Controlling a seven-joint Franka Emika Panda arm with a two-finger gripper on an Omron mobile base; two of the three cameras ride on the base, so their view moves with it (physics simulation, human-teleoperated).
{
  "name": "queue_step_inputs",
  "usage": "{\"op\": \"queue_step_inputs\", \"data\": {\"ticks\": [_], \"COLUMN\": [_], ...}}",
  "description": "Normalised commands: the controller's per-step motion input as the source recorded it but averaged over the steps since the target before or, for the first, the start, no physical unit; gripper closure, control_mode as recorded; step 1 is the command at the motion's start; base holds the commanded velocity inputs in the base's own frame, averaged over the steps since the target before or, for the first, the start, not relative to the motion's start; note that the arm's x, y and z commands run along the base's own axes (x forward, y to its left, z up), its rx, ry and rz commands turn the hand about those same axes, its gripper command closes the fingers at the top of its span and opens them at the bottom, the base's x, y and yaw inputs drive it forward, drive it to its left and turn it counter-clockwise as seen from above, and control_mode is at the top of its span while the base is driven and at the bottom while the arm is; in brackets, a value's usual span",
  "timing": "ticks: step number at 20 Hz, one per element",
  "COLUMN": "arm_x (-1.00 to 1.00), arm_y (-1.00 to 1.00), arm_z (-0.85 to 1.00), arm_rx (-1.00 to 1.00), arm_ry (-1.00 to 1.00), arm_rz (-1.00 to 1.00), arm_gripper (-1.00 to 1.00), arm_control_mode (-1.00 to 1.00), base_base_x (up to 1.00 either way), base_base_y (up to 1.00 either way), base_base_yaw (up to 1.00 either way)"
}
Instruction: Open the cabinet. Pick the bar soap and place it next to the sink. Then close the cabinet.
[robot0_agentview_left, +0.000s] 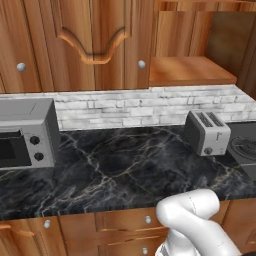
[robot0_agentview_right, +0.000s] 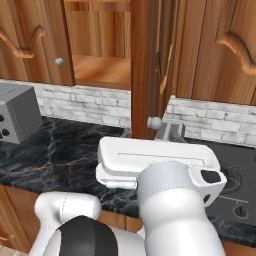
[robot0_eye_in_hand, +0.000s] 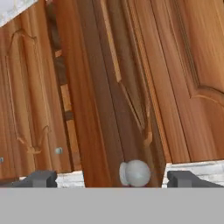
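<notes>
Cabinet (robot0_agentview_right: 100, 55) open: one door (robot0_agentview_right: 150, 70) swung out edge-on toward the robot, bare wooden shelf (robot0_agentview_left: 190, 70) showing inside. Bar soap not made out on that shelf or on the tabletop (robot0_agentview_left: 125, 165).

Claw (robot0_eye_in_hand: 111, 179) spread wide, holding nothing. Two dark fingertips (robot0_eye_in_hand: 41, 178) standing to either side of the open door's round silver knob (robot0_eye_in_hand: 135, 173), apart from it, knob sitting between them near the door's lower edge. In the right base view, same knob just above the white hand, in front of the door's edge.

Neighbouring cabinet doors closed, arched raised trim on each, small silver knobs low down. White brick backsplash (robot0_agentview_left: 140, 107) running beneath the cabinets.

On the black, white-veined tabletop: grey microwave (robot0_agentview_left: 25, 132) at the far left, grey two-slot toaster (robot0_agentview_left: 207, 131) toward the right, well apart from each other. Black stovetop (robot0_agentview_right: 235, 180) with a round burner just beside the toaster, at the right edge. Wooden drawers (robot0_agentview_left: 125, 220) with small knobs below the tabletop's front edge.

White arm rising from the bottom of both base views, reaching up toward the open door.
</notes>
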Motion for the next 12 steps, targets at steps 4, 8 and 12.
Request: {"op": "queue_step_inputs", "data": {"ticks": [4,8,12], "arm_x": [0.53,0.37,0.0], "arm_y": [-0.44,-0.48,-0.65], "arm_z": [-0.09,-0.21,-0.06], "arm_rx": [0.0,0.0,0.0], "arm_ry": [-0.01,0.0,0.0], "arm_rz": [0.15,0.17,0.15], "arm_gripper": [-1.0,-1.0,-1.0], "arm_control_mode": [-1.0,-1.0,-1.0], "base_base_x": [0.0,0.0,0.0], "base_base_y": [0.0,0.0,0.0], "base_base_yaw": [0.0,0.0,0.0]}}
